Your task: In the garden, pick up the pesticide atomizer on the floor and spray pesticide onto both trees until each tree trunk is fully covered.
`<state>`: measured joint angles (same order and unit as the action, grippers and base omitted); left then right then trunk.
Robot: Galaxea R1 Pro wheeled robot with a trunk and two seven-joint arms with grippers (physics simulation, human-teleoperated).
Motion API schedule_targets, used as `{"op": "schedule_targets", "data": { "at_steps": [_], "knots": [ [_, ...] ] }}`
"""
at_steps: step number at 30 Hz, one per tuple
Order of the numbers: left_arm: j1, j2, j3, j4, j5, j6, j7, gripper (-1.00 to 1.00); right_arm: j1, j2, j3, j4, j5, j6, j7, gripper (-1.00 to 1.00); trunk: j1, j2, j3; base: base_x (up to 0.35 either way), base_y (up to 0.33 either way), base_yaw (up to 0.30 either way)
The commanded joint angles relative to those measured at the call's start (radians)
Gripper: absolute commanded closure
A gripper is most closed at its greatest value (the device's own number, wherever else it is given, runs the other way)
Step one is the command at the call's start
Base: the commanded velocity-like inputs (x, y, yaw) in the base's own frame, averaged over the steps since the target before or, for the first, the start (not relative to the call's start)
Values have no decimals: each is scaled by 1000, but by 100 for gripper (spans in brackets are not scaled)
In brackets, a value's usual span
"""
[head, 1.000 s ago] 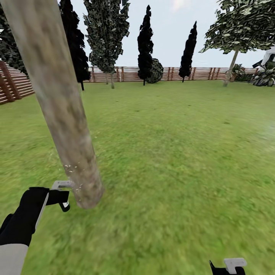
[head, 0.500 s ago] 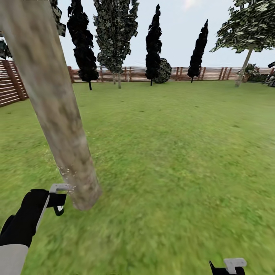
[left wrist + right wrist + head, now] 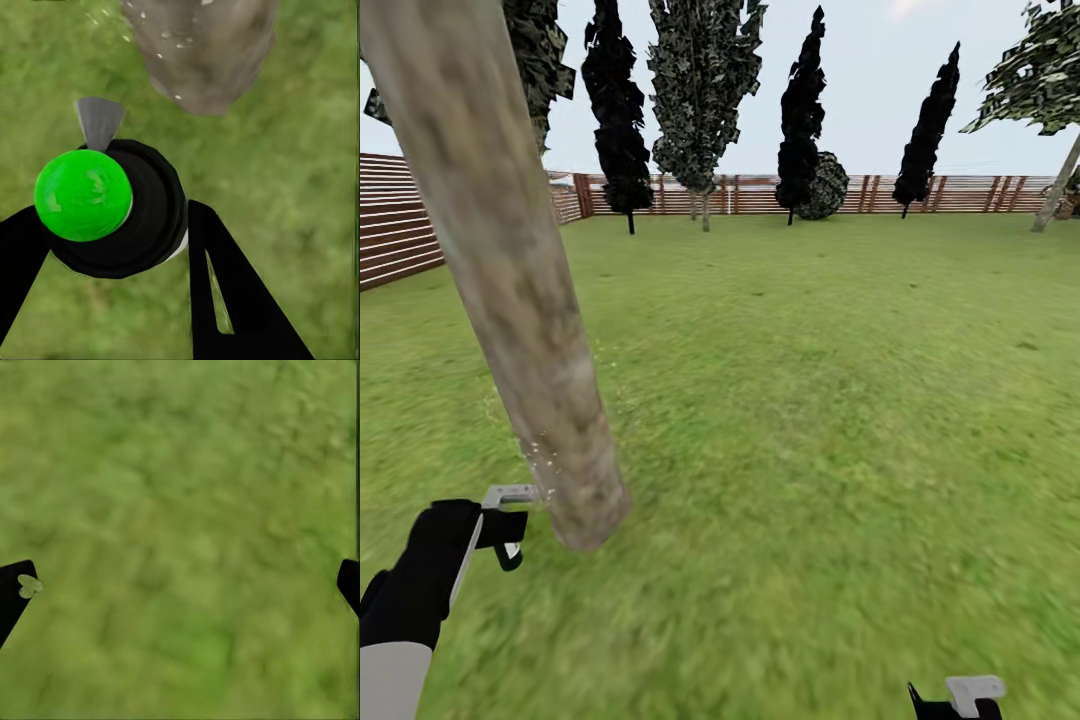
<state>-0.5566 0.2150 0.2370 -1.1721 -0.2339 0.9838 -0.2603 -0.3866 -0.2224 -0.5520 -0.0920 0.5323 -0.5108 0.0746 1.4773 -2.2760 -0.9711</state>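
Left gripper [image 3: 500,525]: low at the left, jaws clamped around the atomizer [image 3: 112,206], one black finger each side of its round black body in the wrist view. Green cap faces the camera.

Atomizer: held low beside the trunk base, grey nozzle [image 3: 99,120] aimed at the bark. Looks set up that way so the spray lands on the bottom of the trunk, which is probably the step in hand.

Trunk [image 3: 510,270]: thick grey-beige column rising from the grass just beside the left gripper, leaning in the head view.

Pesticide [image 3: 540,452]: a few white specks low on the trunk's left edge, nearest the nozzle. Most of the bark above looks bare, so coverage seems far from done.

Lawn [image 3: 810,400]: wide green grass out to the fence [image 3: 760,193], dark columnar trees along it.

Other tree [image 3: 1050,110]: far right by the fence, well apart. No specks can be made out at that range.

Right gripper [image 3: 960,700]: bottom right, jaws wide apart over bare grass, holding nothing, likely just parked.

Writing: no brand or label readable anywhere.
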Motion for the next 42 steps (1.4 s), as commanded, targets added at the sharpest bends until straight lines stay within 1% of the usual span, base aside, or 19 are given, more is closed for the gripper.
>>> {"op": "schedule_targets", "data": {
  "at_steps": [1,3,6,8,9,12,14,15,16,17,19,20,23,25,26,34,36,37,42],
  "knots": [
    [1,-3,-4,0,1,0,0,100,0,0,1,0,0,0,0,-100,0,0,0,208,-224,4],
    [-3,-10,-6,-12,4,2,-2,100,0,0,1,0,0,0,0,-100,0,0,0,208,-224,1],
    [-7,0,-8,-49,6,6,-11,100,0,0,1,0,0,0,-1,-100,0,0,0,208,-212,0],
    [0,31,-8,-83,5,2,-14,100,0,0,1,1,1,0,0,-100,0,0,0,-94,-98,0],
    [1,41,-8,-87,5,0,-14,100,0,0,1,1,1,0,0,-100,0,0,0,-272,-30,0],
    [-9,52,-7,-90,6,6,-14,100,0,0,1,2,2,0,1,-100,0,0,0,-329,-8,0],
    [-44,50,-7,-91,6,12,-14,100,0,0,1,1,1,0,0,-100,0,0,0,-176,-1,84],
    [-78,48,-16,-92,7,15,-15,100,0,0,1,1,0,0,-1,-100,0,0,0,-49,0,217],
    [-97,48,-34,-92,7,17,-16,100,0,0,1,1,0,0,-1,-100,0,0,0,-25,0,247],
    [-155,41,-76,-91,11,20,-16,100,0,0,1,1,0,0,-1,-100,0,0,0,-4,0,272],
    [-206,31,-107,-90,12,22,-17,100,0,0,1,0,0,0,-1,-100,0,0,0,-1,0,276],
    [-213,31,-114,-90,10,23,-17,100,0,0,1,0,0,0,-1,-100,0,0,0,0,0,262],
    [-204,36,-128,-90,5,20,-16,100,0,0,0,0,0,0,-1,-100,0,0,0,0,-20,75],
    [-171,38,-128,-89,2,18,-14,100,0,0,0,0,0,0,-1,-100,0,0,0,0,-217,4],
    [-165,36,-129,-85,2,20,-11,100,0,-1,0,-1,-1,0,-1,-100,0,0,0,0,-265,0],
    [-151,38,-125,-73,1,21,-5,100,0,0,0,0,-2,0,-1,-100,0,0,0,7,-272,2],
    [-151,38,-122,-72,-11,21,-5,100,0,0,0,0,-2,0,-1,-100,0,0,0,85,-273,149],
    [-151,37,-118,-72,-29,21,-5,100,0,0,0,0,-2,0,-1,-100,0,0,0,125,-271,254],
    [-151,38,-116,-72,-36,22,-4,100,0,0,0,0,-2,0,-1,-100,0,0,0,148,-264,273]
  ]
}}
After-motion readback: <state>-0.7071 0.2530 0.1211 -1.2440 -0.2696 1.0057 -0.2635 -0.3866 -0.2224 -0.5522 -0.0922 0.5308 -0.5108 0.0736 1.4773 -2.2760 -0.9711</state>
